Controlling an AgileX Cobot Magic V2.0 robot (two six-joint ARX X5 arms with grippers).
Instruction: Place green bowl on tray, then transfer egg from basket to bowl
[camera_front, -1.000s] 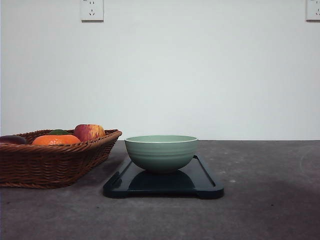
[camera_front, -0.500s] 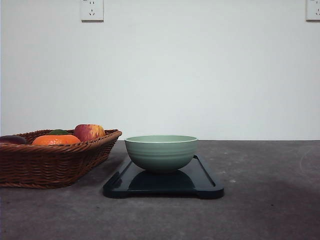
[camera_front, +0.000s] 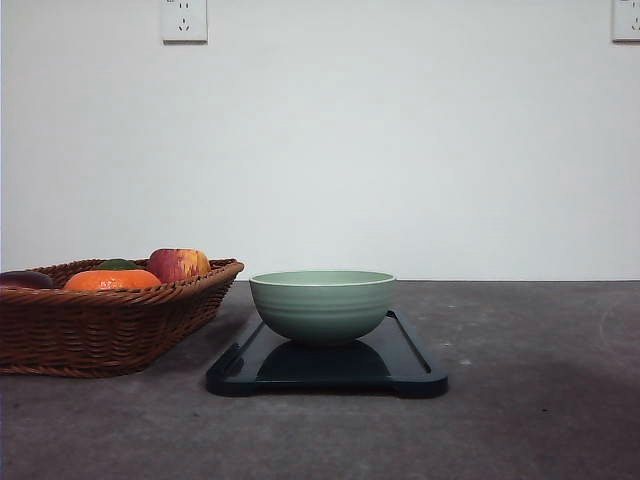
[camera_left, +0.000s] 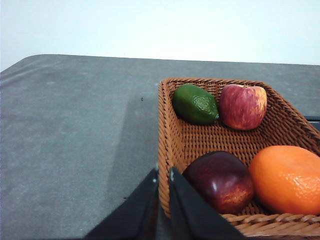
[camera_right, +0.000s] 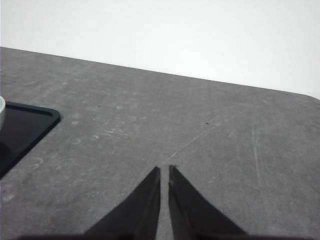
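On the grey table the wicker basket sits at the left holding 4 fruits, the tray lies just right of it carrying the green bowl, and both the left gripper and right gripper have their jaws clenched on nothing.

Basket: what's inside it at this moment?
The basket holds a green lime-like fruit, a red-yellow apple, a dark red fruit and an orange. No egg is visible; the fruit could be covering one.
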